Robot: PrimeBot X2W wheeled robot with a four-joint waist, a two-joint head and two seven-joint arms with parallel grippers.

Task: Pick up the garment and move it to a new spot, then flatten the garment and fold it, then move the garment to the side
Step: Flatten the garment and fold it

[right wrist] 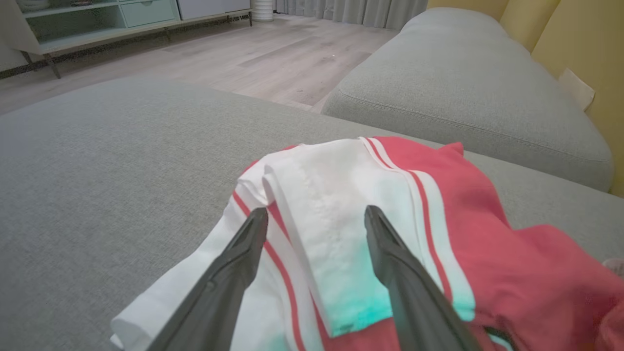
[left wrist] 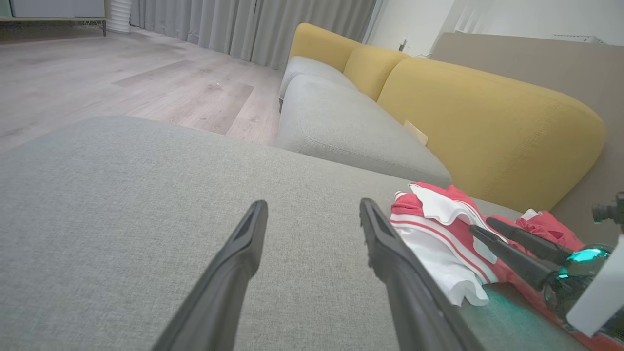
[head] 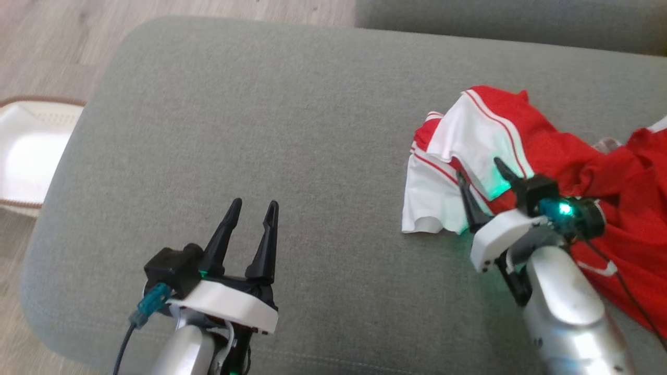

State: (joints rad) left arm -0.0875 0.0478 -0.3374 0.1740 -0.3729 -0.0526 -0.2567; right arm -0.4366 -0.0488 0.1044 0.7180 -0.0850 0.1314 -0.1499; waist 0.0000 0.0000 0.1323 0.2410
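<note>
A red and white garment (head: 552, 156) lies crumpled on the right side of the grey sofa cushion (head: 292, 135). Its white striped part (right wrist: 336, 229) is bunched up and faces left. My right gripper (head: 482, 174) is open, its two dark fingers poised over that white part, one finger on each side of a raised fold (right wrist: 317, 214). Whether the fingers touch the cloth I cannot tell. My left gripper (head: 255, 211) is open over bare cushion at the lower left, well apart from the garment (left wrist: 438, 229). The right gripper's fingers (left wrist: 516, 248) also appear in the left wrist view.
A second grey seat cushion (left wrist: 341, 126) with yellow back cushions (left wrist: 487, 126) lies beyond the garment. Wooden floor (head: 47, 47) runs past the cushion's left edge, where a white basket (head: 26, 151) stands. A low cabinet (right wrist: 97, 19) stands far off.
</note>
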